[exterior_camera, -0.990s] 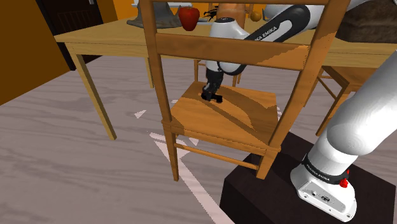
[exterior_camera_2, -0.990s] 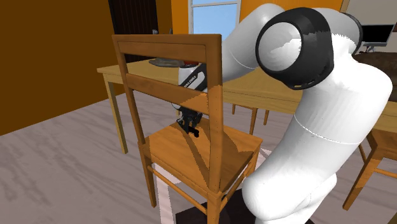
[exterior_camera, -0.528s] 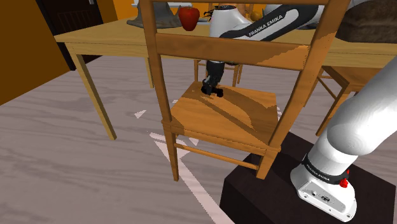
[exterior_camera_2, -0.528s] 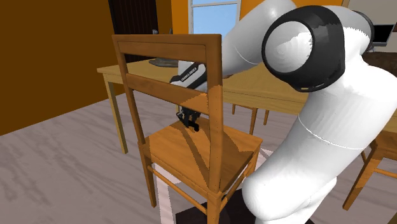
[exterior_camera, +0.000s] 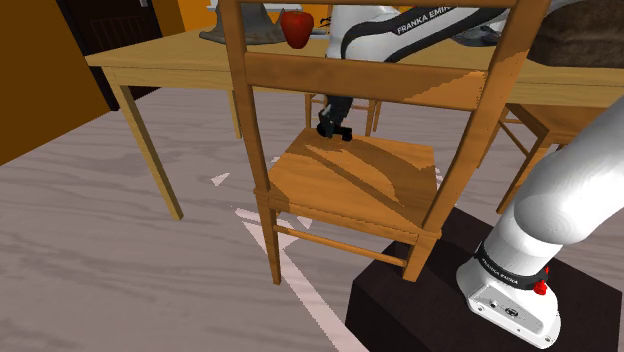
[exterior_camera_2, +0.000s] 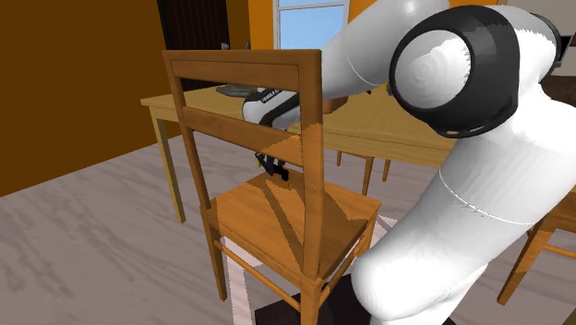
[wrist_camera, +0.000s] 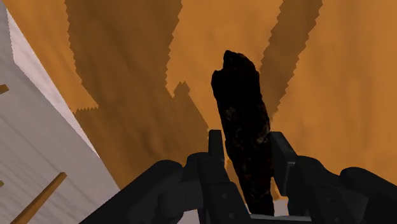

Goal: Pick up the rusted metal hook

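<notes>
1. Wrist view: the tool (wrist_camera: 248, 145) is pinching the hook (wrist_camera: 238, 95), a dark, rough, long piece. A black finger (wrist_camera: 215, 146) presses on each side of it, and the hook's far end sticks out well beyond the fingertips. Under the tool lies the wooden chair seat (wrist_camera: 331, 76), crossed by jagged shadows, with pale floor (wrist_camera: 38, 146) past the seat's edge. The hook appears clear of the wood, though this angle alone does not settle that.
2. Shoulder view: the tool hangs just above the far part of the seat, seen below a slat of the chair back (exterior_camera: 360, 80). A strip of lit wood shows beneath it, and its shadow falls on the seat nearby. The hook is too dark against the tool to pick out here. Beyond the tool stands a table (exterior_camera: 160, 55) with a red apple (exterior_camera: 296, 27) on it.
3. Second exterior view: the tool sits beside the chair back's upright, again a little above the seat. The white arm (exterior_camera_2: 480, 212) reaches over to it.
4. Progress, as a judgement: the grasp is made and the hook seems off the seat, so the task is nearly complete. What is left is perhaps more height and a steady hold.
</notes>
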`<control>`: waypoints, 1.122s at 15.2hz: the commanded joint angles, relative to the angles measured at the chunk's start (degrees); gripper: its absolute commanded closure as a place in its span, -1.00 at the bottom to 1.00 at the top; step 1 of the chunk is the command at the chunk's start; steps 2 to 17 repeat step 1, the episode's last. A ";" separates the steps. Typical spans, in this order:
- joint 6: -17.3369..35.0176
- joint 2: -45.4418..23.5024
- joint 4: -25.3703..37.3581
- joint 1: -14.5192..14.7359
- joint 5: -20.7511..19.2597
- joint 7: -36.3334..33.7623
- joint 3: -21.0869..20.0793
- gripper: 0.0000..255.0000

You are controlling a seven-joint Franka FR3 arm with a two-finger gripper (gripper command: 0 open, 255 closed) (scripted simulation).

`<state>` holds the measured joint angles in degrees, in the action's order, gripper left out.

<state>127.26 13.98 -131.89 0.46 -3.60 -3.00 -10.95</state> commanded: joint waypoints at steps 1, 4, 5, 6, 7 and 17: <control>-0.46 0.05 0.39 0.00 0.03 0.05 0.01 1.00; -0.46 0.05 0.39 0.00 0.03 0.05 0.01 1.00; -0.46 0.05 0.39 0.00 0.03 0.05 0.01 1.00; -0.46 0.05 0.39 0.00 0.03 0.05 0.01 1.00; -0.46 0.05 0.39 0.00 0.03 0.05 0.01 1.00; -0.46 0.05 0.39 0.00 0.03 0.05 0.01 1.00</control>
